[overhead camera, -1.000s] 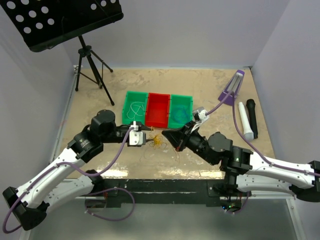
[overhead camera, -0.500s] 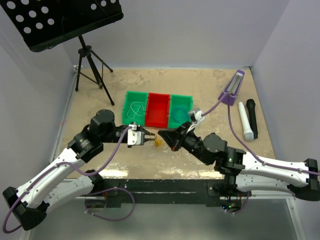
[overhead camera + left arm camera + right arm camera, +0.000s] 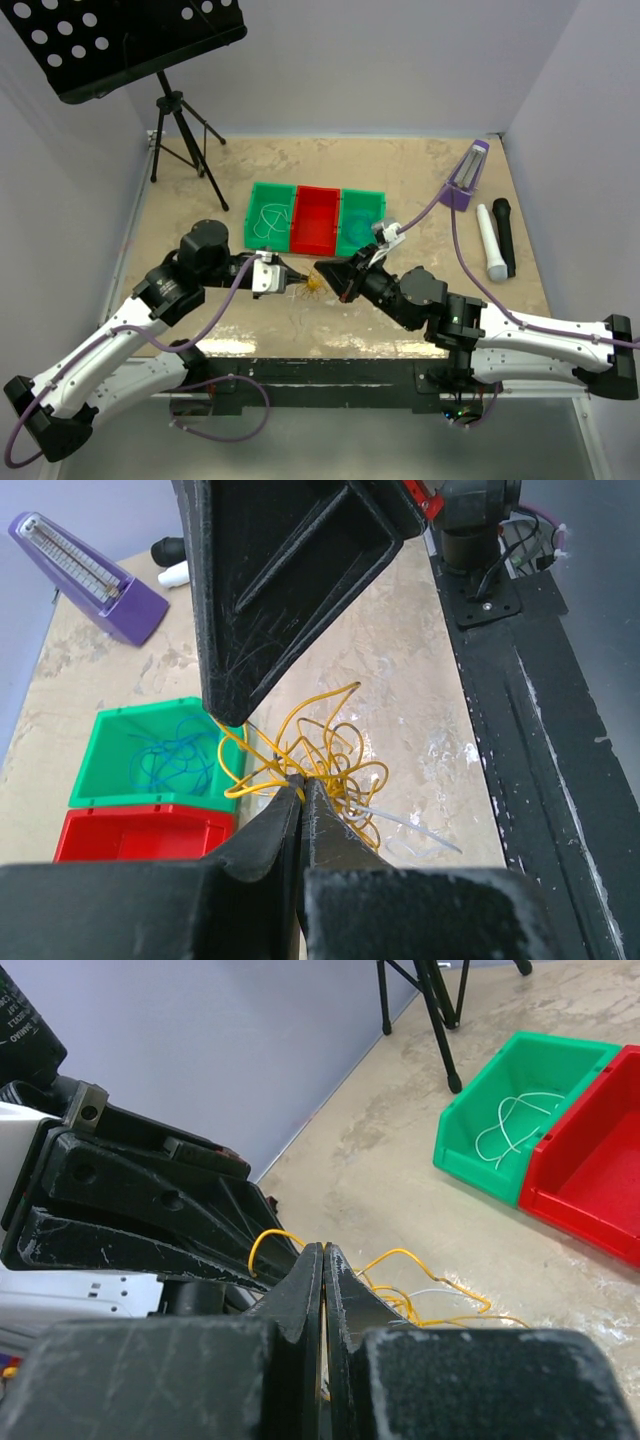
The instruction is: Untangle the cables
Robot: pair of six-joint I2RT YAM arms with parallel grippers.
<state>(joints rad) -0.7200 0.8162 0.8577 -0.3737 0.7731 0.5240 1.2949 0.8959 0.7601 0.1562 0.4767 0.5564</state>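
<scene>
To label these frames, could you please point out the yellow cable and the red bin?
yellow cable (image 3: 325,752): left wrist view, middle of tangle.
red bin (image 3: 316,226): top external view, bare floor.

The tangled cable (image 3: 316,288) lies between left pincer (image 3: 298,284) and right pincer (image 3: 319,270).

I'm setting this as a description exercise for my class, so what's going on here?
Two robot arms are working on a tangled yellow-orange cable mid-table. The left end effector and the right end effector are both shut, and each appears to pinch that tangle from opposite sides. A white cable lies in the left green bin, and a blue-teal cable in the right green bin.
</scene>
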